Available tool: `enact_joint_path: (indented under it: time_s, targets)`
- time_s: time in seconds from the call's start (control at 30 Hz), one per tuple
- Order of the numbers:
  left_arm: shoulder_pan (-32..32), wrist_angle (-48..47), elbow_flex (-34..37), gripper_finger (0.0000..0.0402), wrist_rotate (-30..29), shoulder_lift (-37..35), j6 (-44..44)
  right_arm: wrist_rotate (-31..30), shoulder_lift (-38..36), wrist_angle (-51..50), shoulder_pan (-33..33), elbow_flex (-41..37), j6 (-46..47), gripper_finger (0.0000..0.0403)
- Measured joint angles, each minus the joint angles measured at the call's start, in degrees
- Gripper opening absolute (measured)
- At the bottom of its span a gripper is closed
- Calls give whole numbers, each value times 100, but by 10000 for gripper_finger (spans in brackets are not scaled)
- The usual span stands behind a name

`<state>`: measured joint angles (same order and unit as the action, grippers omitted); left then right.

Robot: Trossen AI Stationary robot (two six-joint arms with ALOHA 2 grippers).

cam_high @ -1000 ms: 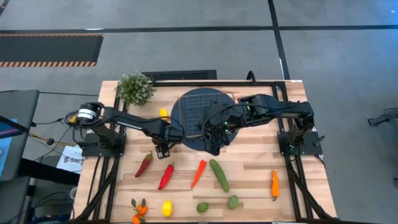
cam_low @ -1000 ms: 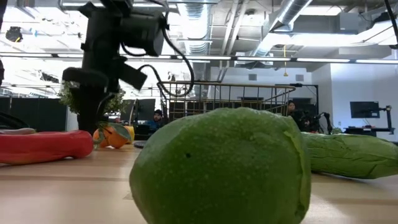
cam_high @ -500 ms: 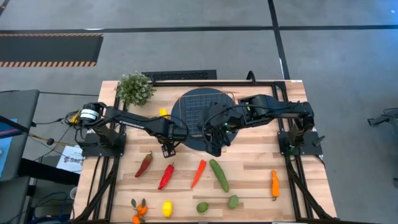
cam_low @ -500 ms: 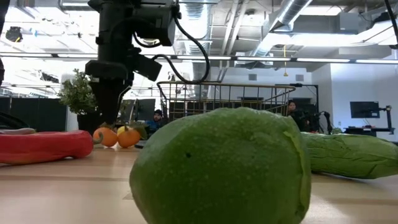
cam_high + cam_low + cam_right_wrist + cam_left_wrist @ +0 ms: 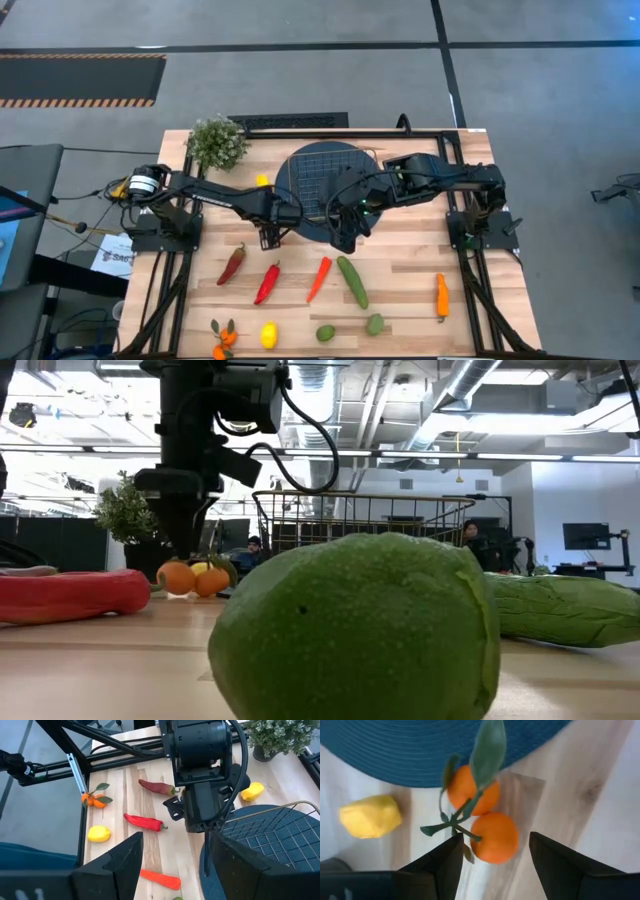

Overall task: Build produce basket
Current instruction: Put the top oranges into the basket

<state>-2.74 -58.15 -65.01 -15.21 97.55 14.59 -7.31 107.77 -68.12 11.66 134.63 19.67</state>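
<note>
High view showed the left gripper [image 5: 268, 238] just left of centre, at the lower-left edge of the dark blue disc [image 5: 292, 222], with the wire basket [image 5: 322, 172] sitting on that disc above centre. Its fingers [image 5: 442, 867] stood apart with nothing clamped; the left wrist view had a leafy pair of tangerines [image 5: 485, 826] on the wood between them, one tucked at the disc's rim, a lemon [image 5: 370, 816] beside. The right gripper [image 5: 343, 238] hung at the disc's lower edge, jaws apart and empty. Peppers [image 5: 267, 283], a cucumber [image 5: 352, 281] and limes [image 5: 325, 333] lay in the frame's lower half.
</note>
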Motion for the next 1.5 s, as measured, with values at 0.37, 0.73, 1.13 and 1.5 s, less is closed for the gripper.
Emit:
enact_joint_path:
  time_s: [0.37, 0.73, 1.13, 1.5]
  targets:
    - [-119, -41, -3, 213, 597, -5, 231, -11, 0, 106, 0, 0, 150, 248]
    - [-323, -374, -855, 213, 544, -21, 230, -32, 0, 111, -13, 0, 154, 248]
    - [-321, -382, -609, 213, 253, -1, -149, -35, 0, 111, 46, 0, 307, 248]
    - [-321, 354, -221, 213, 399, 3, -205, -35, 0, 141, 44, 0, 363, 248]
